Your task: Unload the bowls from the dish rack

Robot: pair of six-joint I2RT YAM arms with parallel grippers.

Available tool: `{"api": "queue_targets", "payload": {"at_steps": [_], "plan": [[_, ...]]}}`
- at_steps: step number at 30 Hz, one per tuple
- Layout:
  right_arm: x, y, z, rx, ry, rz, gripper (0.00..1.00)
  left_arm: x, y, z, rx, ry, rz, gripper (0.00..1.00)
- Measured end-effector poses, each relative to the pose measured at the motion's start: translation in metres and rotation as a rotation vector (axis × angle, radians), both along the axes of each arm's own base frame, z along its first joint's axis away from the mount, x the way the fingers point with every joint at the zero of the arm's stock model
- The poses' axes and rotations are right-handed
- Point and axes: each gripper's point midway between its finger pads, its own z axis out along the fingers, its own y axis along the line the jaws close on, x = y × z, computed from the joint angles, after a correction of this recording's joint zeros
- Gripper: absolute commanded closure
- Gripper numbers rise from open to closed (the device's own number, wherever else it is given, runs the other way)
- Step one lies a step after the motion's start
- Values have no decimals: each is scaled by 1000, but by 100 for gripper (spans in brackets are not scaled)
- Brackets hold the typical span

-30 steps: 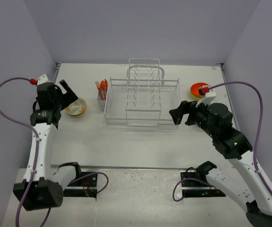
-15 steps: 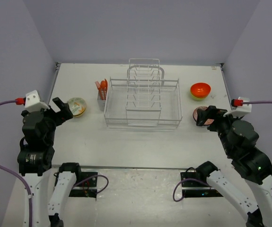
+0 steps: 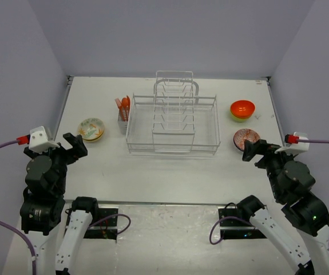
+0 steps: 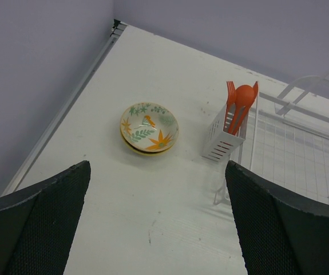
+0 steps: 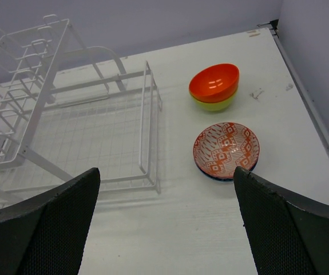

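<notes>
White wire rack [image 3: 173,123] sits mid-table, with the orange utensils [image 4: 240,103] standing in the holder [image 4: 222,140] on its left side. Every one of the bowls I can see is out on the table [image 3: 153,172]. The cream bowl [image 4: 149,127] with the orange flower is left of the rack, near the holder but not touching it. It's nested on another one (only a yellowish rim shows, so can't tell which). Over on the right, the orange bowl [image 5: 214,81] sits inside the green bowl [image 5: 213,105] near the rack's far right corner. The red bowl [image 5: 226,150] lies just in front of that pair, apart from it, with a dark rim peeking out underneath. As for the arms, the left gripper [image 3: 72,147] hangs over the near-left part of the table, fingers spread wide and clear of everything. Same deal with the right gripper [image 3: 257,150] on the near right, just short of the red bowl, jaws wide apart.
</notes>
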Motion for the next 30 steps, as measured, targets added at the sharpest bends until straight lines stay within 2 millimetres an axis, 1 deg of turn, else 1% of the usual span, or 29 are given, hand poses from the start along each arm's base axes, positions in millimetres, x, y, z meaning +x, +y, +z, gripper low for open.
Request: {"api": "queue_targets", "payload": {"at_steps": [2, 6, 14, 30], "plan": [[1, -3, -3, -8, 10, -16, 1, 0, 0, 0, 0, 1, 2, 0], [1, -8, -3, -12, 6, -48, 1, 1, 1, -2, 0, 9, 5, 0], [1, -9, -1, -8, -1, -57, 1, 9, 1, -9, 2, 53, 11, 0], [2, -10, 0, -7, -6, -64, 1, 4, 1, -5, -1, 26, 7, 0]]}}
